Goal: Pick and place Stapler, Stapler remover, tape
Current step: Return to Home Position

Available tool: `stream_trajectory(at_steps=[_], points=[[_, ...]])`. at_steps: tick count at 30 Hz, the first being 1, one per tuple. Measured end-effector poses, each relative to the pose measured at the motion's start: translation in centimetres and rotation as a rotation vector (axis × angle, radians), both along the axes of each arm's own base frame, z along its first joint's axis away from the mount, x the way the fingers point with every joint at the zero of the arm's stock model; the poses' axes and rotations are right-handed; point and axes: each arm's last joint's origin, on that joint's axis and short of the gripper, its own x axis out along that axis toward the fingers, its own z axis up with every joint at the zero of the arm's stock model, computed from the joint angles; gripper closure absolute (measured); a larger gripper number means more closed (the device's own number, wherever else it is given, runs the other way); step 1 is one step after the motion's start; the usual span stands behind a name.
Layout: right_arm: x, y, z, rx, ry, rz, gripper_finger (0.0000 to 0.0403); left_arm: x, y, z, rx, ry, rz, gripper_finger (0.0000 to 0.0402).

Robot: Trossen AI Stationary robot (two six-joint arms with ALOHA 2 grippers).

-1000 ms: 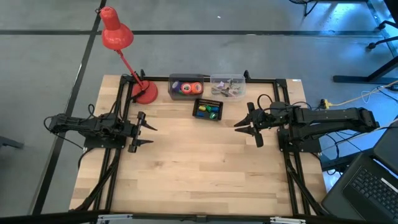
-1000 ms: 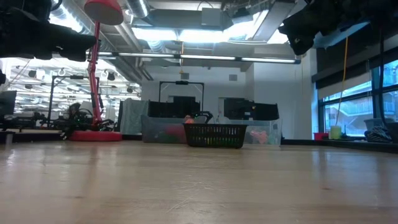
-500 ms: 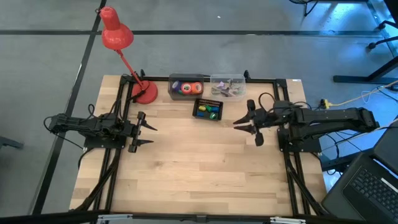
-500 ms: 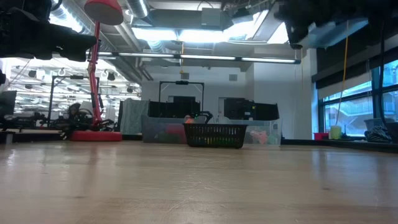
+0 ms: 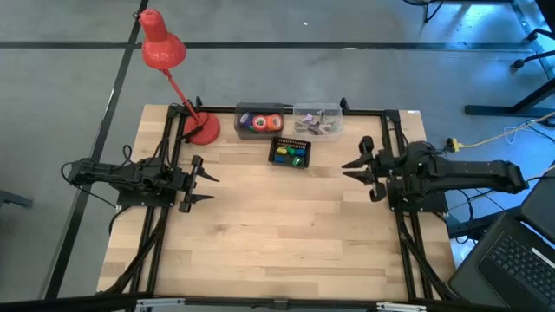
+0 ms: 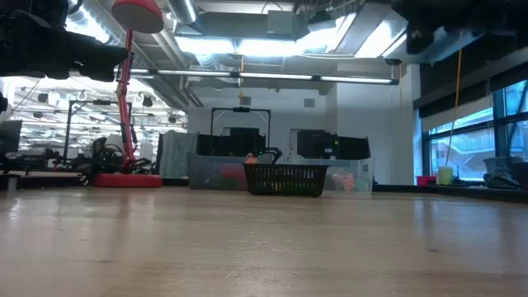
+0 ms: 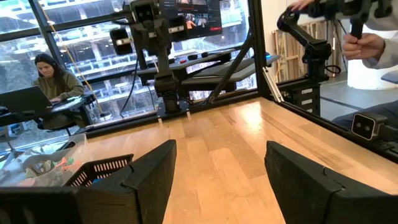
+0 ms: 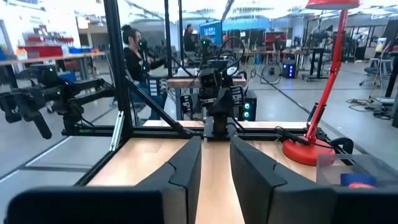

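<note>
The tape rolls [image 5: 260, 121], orange and purple among them, lie in a clear box at the table's far edge. Beside it stands a second clear box [image 5: 316, 120] of small grey and purple items. In front of both, a black basket [image 5: 289, 152] [image 6: 285, 179] holds small green, blue and yellow things. I cannot pick out the stapler or the stapler remover among these. My left gripper [image 5: 213, 188] [image 7: 221, 174] waits open at the table's left. My right gripper [image 5: 347, 171] [image 8: 216, 162] hangs level at the table's right, narrowly open, with nothing between its fingers.
A red desk lamp stands on its base [image 5: 204, 130] at the far left corner. Black frame rails [image 5: 408, 243] run along both table sides. Bare wood [image 5: 277, 217] lies between the arms. People sit and stand in the room beyond the table.
My right gripper has drawn back toward the table's right edge, away from the basket, rising a little and tipping up to level. Its finger gap looks the same.
</note>
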Motion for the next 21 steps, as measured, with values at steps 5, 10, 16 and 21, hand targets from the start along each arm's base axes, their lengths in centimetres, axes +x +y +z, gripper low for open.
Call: stream_trajectory(at_steps=[5,10,16,21], points=[[-1.8,0.0,-2.2,0.045,-0.065,0.0,0.0315,0.0,0.0,0.0,0.0,0.0,0.0,0.0164],[-2.7,0.1,-3.8,0.098,-0.078,0.007,0.0315,0.0,0.0,0.0,0.0,0.0,0.0,0.0164],[-3.5,0.1,-5.7,0.126,-0.09,0.012,0.0315,0.0,0.0,0.0,0.0,0.0,0.0,0.0164],[-3.8,0.1,-7.3,0.152,-0.094,0.016,0.0315,0.0,0.0,0.0,0.0,0.0,0.0,0.0164]])
